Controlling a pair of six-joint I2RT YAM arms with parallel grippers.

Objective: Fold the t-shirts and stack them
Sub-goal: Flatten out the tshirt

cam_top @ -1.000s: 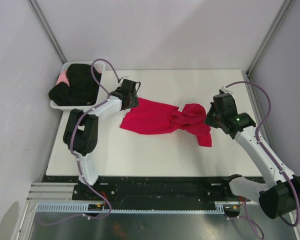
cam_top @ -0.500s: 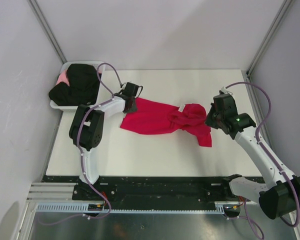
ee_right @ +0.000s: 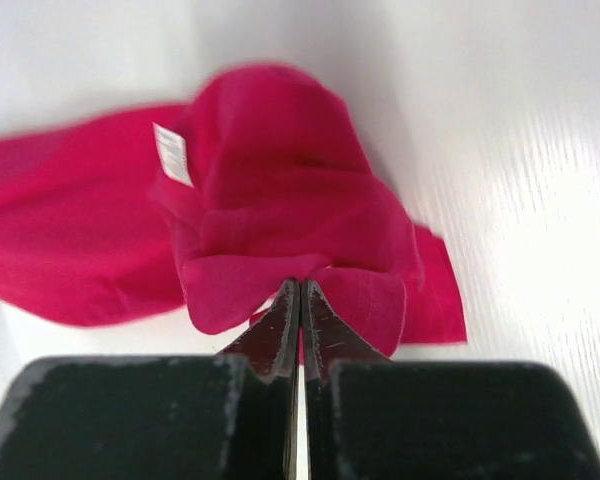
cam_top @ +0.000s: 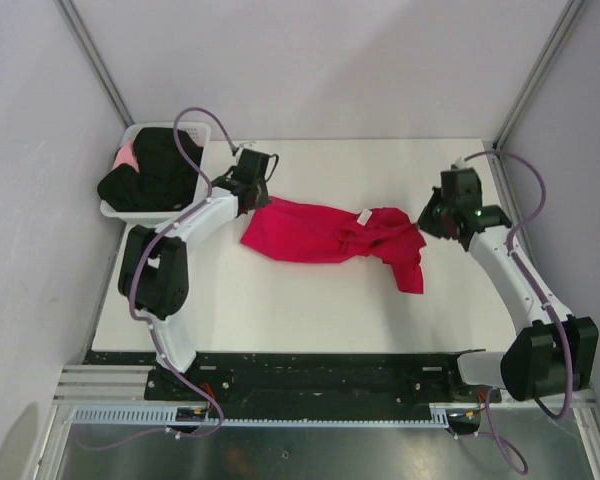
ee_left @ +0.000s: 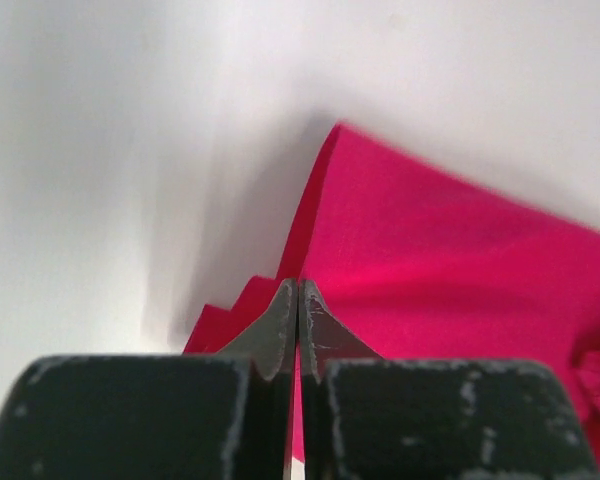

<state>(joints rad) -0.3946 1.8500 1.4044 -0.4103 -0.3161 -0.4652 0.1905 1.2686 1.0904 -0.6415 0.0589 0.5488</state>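
Note:
A crimson red t-shirt (cam_top: 320, 235) lies crumpled and stretched sideways across the middle of the white table, its small white neck label (cam_top: 363, 217) facing up. My left gripper (cam_top: 256, 197) is shut on the shirt's left edge; in the left wrist view the red t-shirt (ee_left: 450, 250) runs away from the pinched gripper (ee_left: 298, 287). My right gripper (cam_top: 426, 222) is shut on the bunched right end, and the right wrist view shows the gripper (ee_right: 300, 287) biting a fold of the red t-shirt (ee_right: 280, 190) below the label (ee_right: 172, 153). Black t-shirts (cam_top: 158, 168) are heaped in the basket.
The white plastic basket (cam_top: 108, 209) stands at the table's far left corner, with a bit of pink cloth (cam_top: 128, 155) beside the black heap. Grey walls and metal frame posts close in the table on three sides. The table's near edge (cam_top: 280, 350) runs in front of the arm bases.
My left gripper has closed on the red shirt's left edge. My right gripper has shifted slightly toward the far side, and the left one has risen a little.

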